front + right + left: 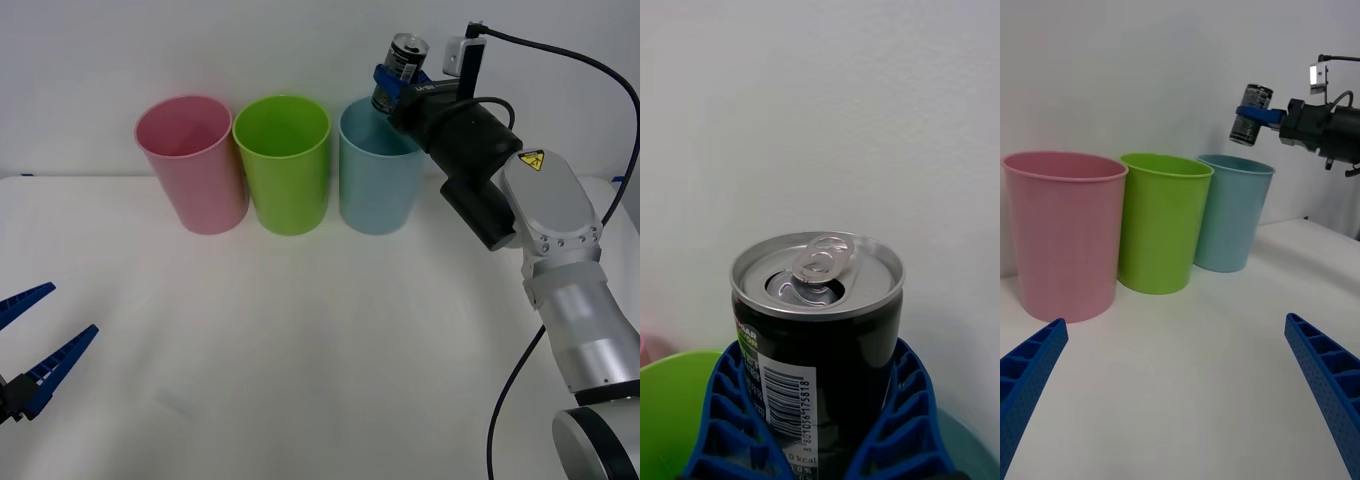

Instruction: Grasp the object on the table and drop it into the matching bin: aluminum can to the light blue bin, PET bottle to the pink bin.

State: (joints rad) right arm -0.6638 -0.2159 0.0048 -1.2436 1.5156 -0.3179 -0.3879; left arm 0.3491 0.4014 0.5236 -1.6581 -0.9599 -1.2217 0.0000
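The can [402, 72] is in the air, clamped between the two blue ribbed fingers [730, 420] of the right gripper [392, 84]. It stands nearly upright, tilted slightly, with its pull-tab top [820, 262] facing up; the fingers press on opposite sides of its dark lower body, and the silver rim rises clear above them. The can hangs over the rim of the light blue bin [380, 180], toward its right side, well above the table [300, 340]. That bin stands at the right end of a row of three, with a green bin [285, 165] in the middle and the pink bin [192, 165] at the left, the neighbours almost touching. The left gripper [35, 345] is held level well above the table's near left, its fingers spread apart and holding nothing.
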